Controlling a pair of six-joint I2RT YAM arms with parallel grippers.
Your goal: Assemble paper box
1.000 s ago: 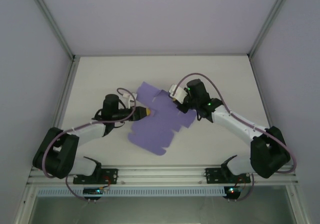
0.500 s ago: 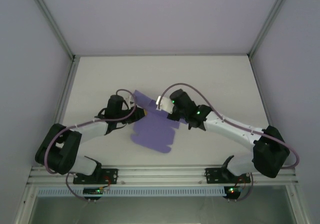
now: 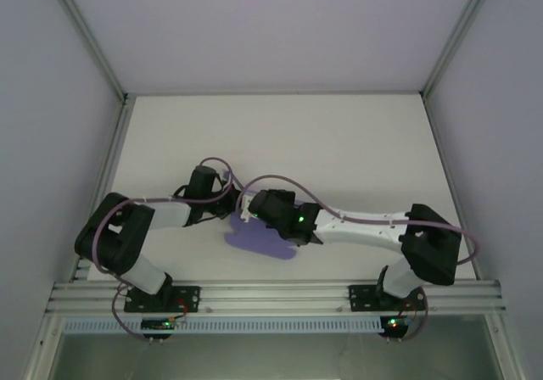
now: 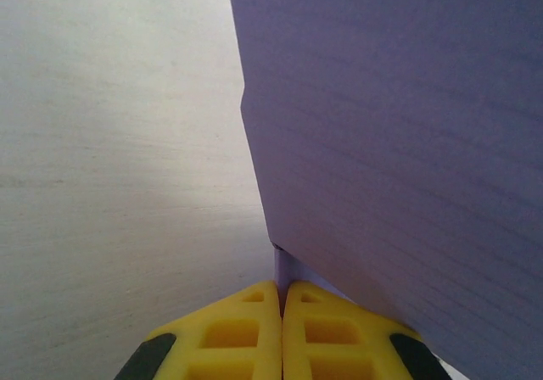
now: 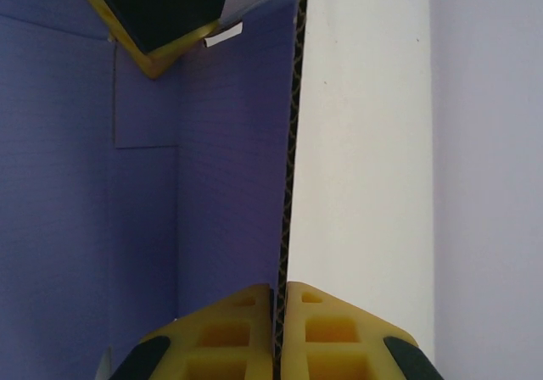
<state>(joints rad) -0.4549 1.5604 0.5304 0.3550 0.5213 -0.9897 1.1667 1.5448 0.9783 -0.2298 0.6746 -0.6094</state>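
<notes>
my left pincer [image 4: 281, 290] clenched on an edge of the box [image 4: 399, 142], right pincer [image 5: 278, 288] pinching another panel edge-on, both close together over the near middle of the table [image 3: 356, 142], purple card folded up between them

Your paper box [image 4: 399, 125] is matt lilac card, finely ribbed, corrugated at the edge; the desk [image 4: 110, 159] looks matt and faintly grained; fingers [image 4: 237, 333] of the left tool [image 4: 281, 288] are yellow plastic.

A pale table [image 3: 339, 142] is carrying a lilac paper box [image 3: 259, 243], which is lying on it with part of its card lifting off the surface. Beyond the paper box the tabletop is stretching away bare; nearer than the paper box, an aluminium rail [image 3: 271, 295] is bordering the table.
</notes>
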